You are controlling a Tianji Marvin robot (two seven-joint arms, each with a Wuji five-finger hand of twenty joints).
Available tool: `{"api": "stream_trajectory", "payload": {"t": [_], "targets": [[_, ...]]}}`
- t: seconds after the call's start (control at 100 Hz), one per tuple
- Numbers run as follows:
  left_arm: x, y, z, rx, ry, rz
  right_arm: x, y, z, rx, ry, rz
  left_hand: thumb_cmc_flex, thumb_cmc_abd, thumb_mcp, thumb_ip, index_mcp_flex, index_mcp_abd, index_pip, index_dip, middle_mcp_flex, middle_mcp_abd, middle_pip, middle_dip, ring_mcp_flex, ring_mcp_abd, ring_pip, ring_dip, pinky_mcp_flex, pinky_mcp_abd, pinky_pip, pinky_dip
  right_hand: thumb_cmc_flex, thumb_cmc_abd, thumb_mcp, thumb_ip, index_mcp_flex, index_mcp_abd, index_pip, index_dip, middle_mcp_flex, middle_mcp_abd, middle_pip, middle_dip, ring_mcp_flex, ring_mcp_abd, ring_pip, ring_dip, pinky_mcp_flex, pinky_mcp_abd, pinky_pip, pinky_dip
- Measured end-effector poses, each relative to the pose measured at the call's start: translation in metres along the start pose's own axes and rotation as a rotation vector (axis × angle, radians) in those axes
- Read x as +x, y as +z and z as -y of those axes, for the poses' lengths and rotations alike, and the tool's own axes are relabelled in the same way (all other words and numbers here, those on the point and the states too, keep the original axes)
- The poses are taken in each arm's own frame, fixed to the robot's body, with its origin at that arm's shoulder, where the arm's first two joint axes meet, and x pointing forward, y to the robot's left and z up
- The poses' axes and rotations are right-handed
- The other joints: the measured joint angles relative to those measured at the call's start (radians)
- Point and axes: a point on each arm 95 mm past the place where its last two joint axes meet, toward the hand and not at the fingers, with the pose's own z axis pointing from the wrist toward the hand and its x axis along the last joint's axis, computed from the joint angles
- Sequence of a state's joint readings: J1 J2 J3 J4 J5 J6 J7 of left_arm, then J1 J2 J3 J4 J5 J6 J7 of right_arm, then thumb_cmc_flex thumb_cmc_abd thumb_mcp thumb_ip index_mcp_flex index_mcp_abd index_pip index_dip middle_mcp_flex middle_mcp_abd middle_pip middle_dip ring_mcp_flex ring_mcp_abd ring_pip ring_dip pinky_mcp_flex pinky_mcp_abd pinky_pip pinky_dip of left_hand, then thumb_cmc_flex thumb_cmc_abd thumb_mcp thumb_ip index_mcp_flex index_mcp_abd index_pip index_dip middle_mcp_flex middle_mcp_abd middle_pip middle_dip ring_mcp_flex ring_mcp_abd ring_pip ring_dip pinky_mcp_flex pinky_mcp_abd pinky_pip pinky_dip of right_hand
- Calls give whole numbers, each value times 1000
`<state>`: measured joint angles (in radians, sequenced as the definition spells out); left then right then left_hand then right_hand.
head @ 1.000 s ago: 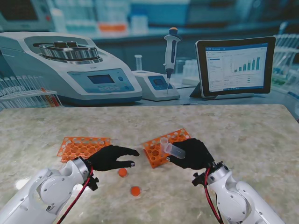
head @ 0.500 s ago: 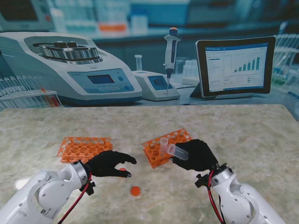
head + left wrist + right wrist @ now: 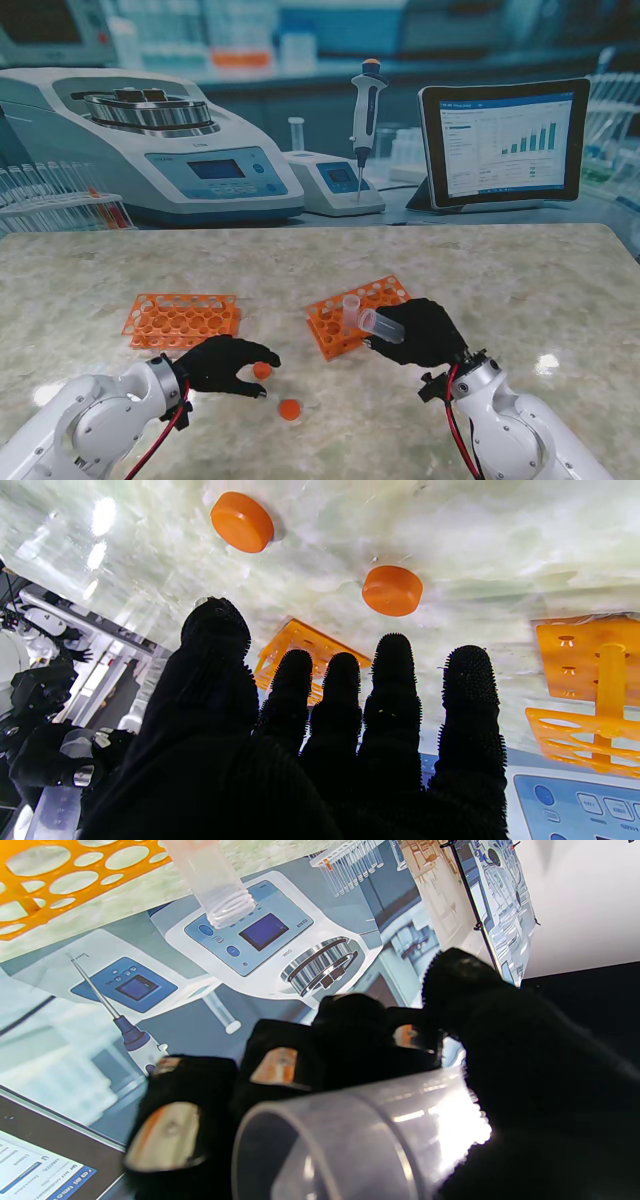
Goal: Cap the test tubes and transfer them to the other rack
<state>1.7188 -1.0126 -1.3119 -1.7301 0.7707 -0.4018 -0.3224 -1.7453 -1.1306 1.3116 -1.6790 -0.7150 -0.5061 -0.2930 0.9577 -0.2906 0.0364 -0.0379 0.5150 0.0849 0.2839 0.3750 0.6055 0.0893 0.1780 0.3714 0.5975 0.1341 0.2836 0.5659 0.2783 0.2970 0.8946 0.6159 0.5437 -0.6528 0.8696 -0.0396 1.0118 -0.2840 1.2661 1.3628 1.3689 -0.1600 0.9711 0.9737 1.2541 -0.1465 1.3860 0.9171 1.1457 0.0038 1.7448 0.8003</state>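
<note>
Tube [image 3: 381, 324] gripped in right hand [image 3: 424, 333], fingers wrapped round it, held off the counter [image 3: 520, 290] just near of the right rack [image 3: 352, 313]. Long axis close to horizontal, open mouth pointing left twd the left hand [image 3: 222, 363]. 2nd tube [image 3: 351, 312] stands upright in right rack. Left hand holds nothing, fingers [image 3: 393, 680] spread, curled loosely beside the far orange cap [image 3: 262, 370]; contact w/ cap can't tell. Near cap [image 3: 290, 409] lies apart on counter. Left rack [image 3: 181, 318] far of left hand.
</note>
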Motion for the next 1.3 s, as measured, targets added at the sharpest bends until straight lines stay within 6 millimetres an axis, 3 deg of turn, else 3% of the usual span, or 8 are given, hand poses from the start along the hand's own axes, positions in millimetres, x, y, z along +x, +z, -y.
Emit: {"api": "stream_trajectory", "payload": {"t": [0.08, 0.16, 0.59, 1.3], "targets": [[-2, 0, -3, -12, 9, 6, 0, 0, 0, 0, -1, 0, -51, -44, 147, -2, 0, 0, 0, -34, -10, -3, 6, 0, 0, -3, 0, 0, -11, 0, 0, 0, 0, 0, 0, 0, 0, 0, 0, 0, 0, 0, 0, 0, 0, 0, 0, 0, 0, 0, 0, 0], [-4, -1, -6, -23, 15, 13, 0, 0, -1, 0, -2, 0, -55, -52, 180, -2, 0, 0, 0, -46, -10, -4, 6, 0, 0, -8, 0, 0, -25, 0, 0, 0, 0, 0, 0, 0, 0, 0, 0, 1, 0, 0, 0, 0, 0, 0, 0, 0, 0, 0, 0, 0], [-13, 7, -19, -53, 25, 30, 0, 0, -1, 8, -5, 1, -65, -54, 191, -6, 10, -5, -4, -58, -46, -6, -5, 0, -58, -11, -23, 0, -89, 0, -28, 0, 0, 0, -1, 3, 0, 0, 0, 9, 0, 0, 0, 0, 0, 0, 0, 0, 0, 0, 0, 0], [-19, 14, -18, -58, 56, 51, 0, -1, 0, 21, -4, 1, -77, -55, 198, -6, 19, -19, -10, -58, -73, -6, -17, 0, -108, -12, -24, 26, -136, -1, -42, 12, 0, 0, -6, 6, 0, 0, 0, 11, 0, 0, -2, 0, 0, 0, 0, 0, 0, 0, 0, 0]]}}
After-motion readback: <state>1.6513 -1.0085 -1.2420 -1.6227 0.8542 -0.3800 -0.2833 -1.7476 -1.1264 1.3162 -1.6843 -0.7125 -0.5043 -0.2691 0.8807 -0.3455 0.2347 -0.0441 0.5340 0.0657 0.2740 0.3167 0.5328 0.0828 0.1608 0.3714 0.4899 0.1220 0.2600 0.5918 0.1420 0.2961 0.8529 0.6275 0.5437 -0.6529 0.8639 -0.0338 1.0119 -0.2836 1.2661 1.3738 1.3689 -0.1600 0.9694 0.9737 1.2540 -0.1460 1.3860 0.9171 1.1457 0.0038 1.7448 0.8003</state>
